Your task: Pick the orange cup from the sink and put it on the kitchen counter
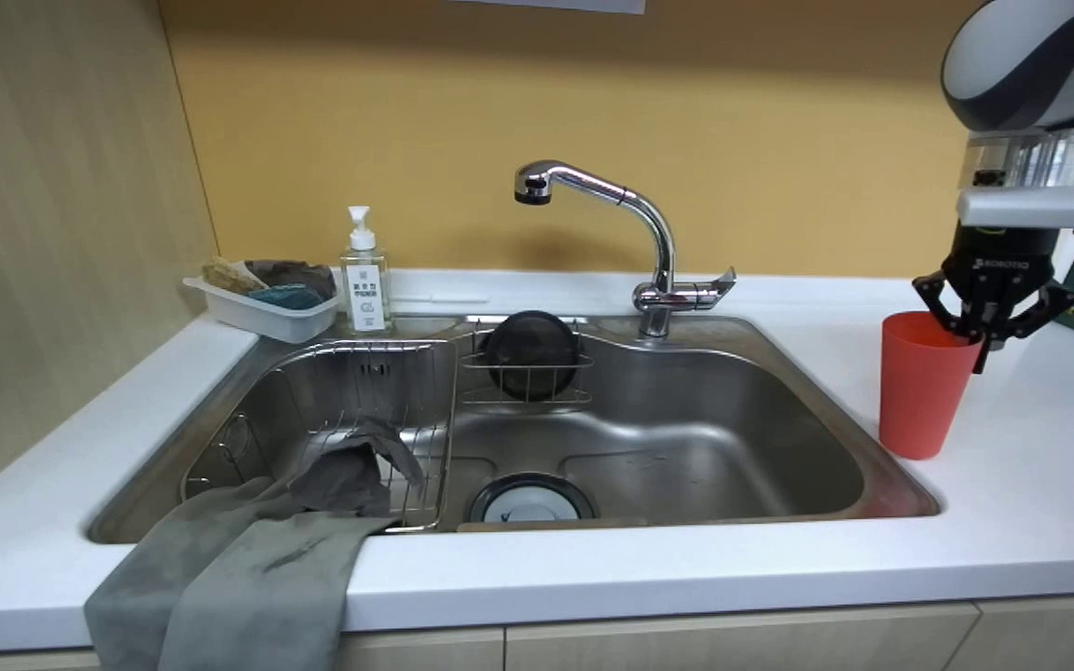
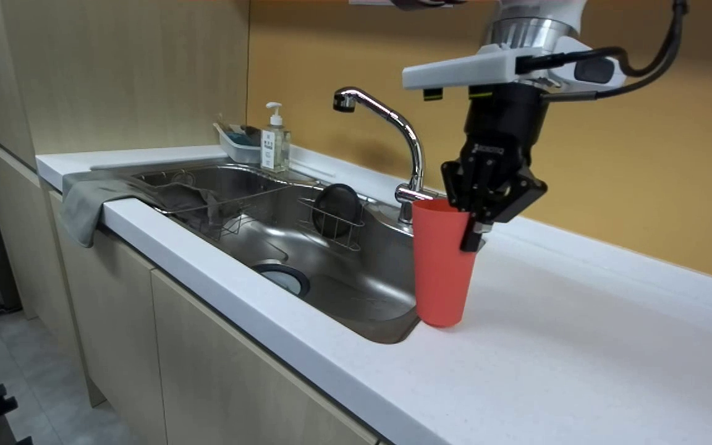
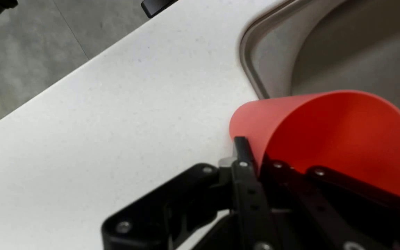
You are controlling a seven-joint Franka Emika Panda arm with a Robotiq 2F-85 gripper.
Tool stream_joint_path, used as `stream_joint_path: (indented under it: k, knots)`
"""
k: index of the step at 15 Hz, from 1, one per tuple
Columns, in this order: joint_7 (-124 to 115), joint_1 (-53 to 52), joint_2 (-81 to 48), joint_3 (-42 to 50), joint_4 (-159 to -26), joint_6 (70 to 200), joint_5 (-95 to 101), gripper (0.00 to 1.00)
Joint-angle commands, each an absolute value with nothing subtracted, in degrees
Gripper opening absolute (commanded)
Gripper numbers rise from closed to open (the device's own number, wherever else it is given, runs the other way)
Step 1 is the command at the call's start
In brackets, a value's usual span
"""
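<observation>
One orange cup (image 2: 439, 272), its wall pinched by the gripper (image 2: 471, 232), is nearly upright over the counter (image 2: 584, 352) just beside a corner of the sink (image 1: 714, 391), touching or not I cannot tell, while a faucet (image 1: 663, 244) rises behind the sink and a grey cloth (image 1: 253, 578) lies across its front edge.

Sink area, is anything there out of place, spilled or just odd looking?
Yes, the gray cloth: one end lies crumpled inside the sink while the rest hangs over the front edge of the kitchen counter, neither folded nor hung up.
</observation>
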State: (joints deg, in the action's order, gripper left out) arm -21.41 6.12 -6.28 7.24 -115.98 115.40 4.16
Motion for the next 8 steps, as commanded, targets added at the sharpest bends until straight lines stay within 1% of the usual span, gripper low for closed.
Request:
stream_joint_path:
  k: [1,8]
  knots:
    - [-23.47,7.04,-7.93,8.22,-112.73,113.80,0.76,0.01]
    - [-25.23,7.99,-9.61,9.51,-112.19,114.65,-2.90,0.01]
